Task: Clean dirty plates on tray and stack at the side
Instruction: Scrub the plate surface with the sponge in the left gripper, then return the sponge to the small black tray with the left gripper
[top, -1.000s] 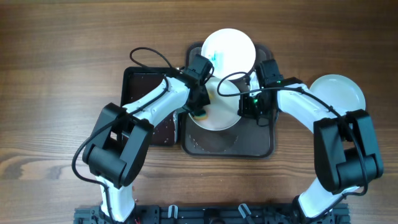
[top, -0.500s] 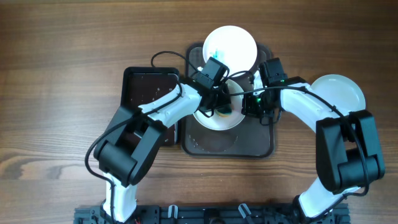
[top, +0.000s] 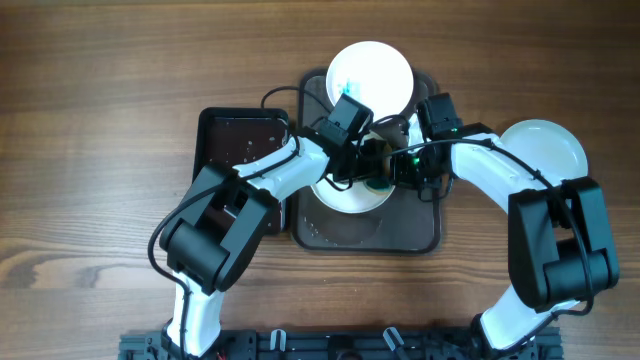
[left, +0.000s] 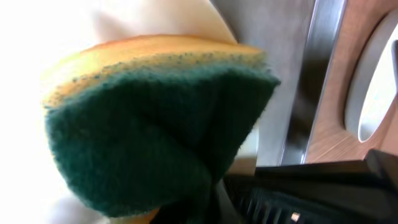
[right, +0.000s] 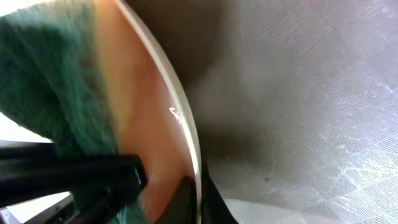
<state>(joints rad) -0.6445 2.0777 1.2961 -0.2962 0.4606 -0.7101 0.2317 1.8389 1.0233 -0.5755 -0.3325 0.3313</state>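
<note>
The dark brown tray (top: 400, 232) lies at the centre. A plate (top: 345, 196) over it is pinched at its right rim by my right gripper (top: 402, 168), which is shut on it; the rim (right: 180, 106) runs between the fingers of that gripper (right: 198, 196). My left gripper (top: 366, 168) is shut on a green-and-yellow sponge (left: 155, 124), pressed onto that plate close to the right gripper. A second plate (top: 370, 75) with blue-green marks sits at the tray's far end. A third plate (top: 545, 146) rests on the table to the right.
A smaller glossy black tray (top: 235, 150) lies just left of the brown tray, under the left arm. The tray's textured floor (right: 298, 93) shows in the right wrist view. Wooden table surrounds everything.
My left gripper has swept the sponge rightward across the held plate, from its left edge to beside the right gripper. The right arm and plate have stayed put.
</note>
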